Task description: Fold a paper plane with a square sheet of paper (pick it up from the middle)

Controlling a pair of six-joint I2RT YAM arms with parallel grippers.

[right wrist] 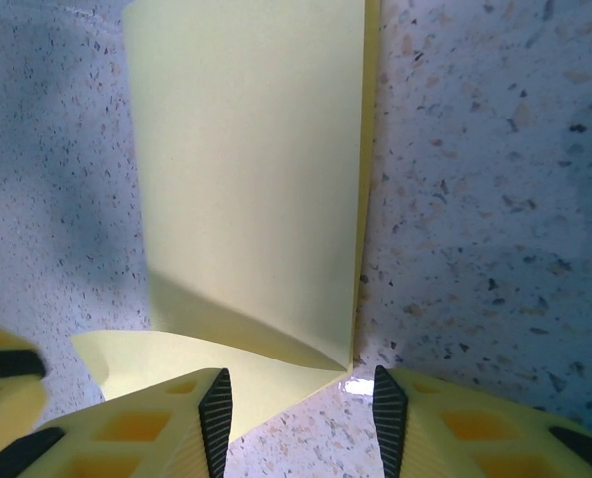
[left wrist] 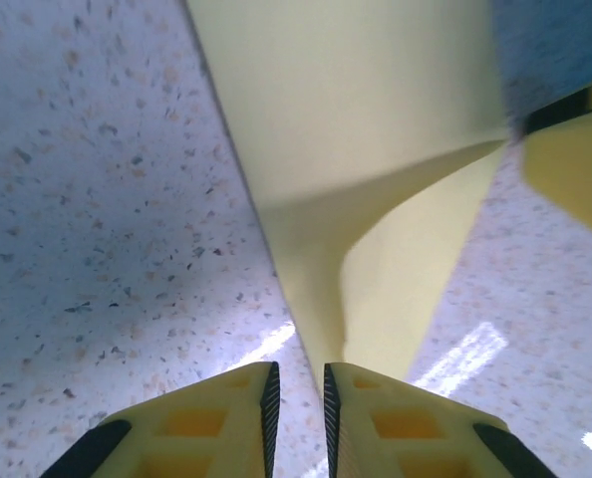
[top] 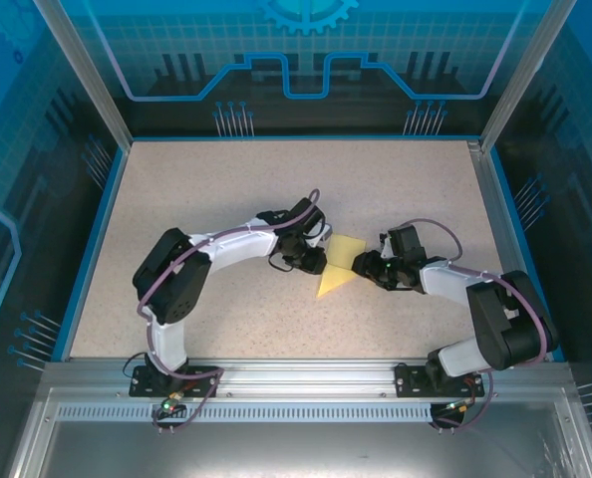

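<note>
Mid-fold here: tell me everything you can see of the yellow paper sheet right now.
The square sheet of paper is thin, matte, pale yellow, and already creased: from above it reads as a small pointed wedge on the speckled table. One layer lies flat; another lifts along a sharp fold. The left tool is still closing, empty, above the sheet, while the right tool stands open at a corner.

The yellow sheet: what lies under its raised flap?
Under the raised flap shows the sheet's own lower layer, flat on the speckled table. The table beneath that layer is covered.
</note>
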